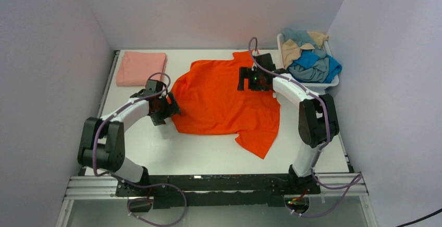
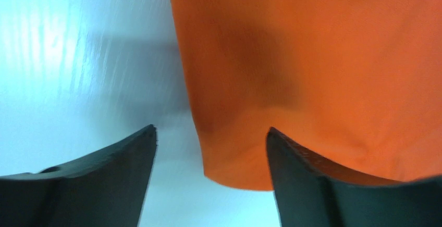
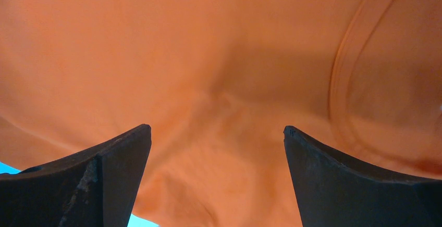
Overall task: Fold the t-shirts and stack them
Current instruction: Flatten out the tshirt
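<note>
A bright orange t-shirt lies spread out, a bit rumpled, on the middle of the white table. A salmon-pink t-shirt lies folded at the back left. My left gripper is open at the orange shirt's left edge. In the left wrist view a corner of the orange cloth lies between the fingers, which do not pinch it. My right gripper is open just above the shirt's upper part. In the right wrist view it hovers over wrinkled orange cloth, with the collar to the right.
A white plastic basket stands at the back right. It holds a heap of blue, grey-blue, teal and tan shirts. Walls close the table in on the left, back and right.
</note>
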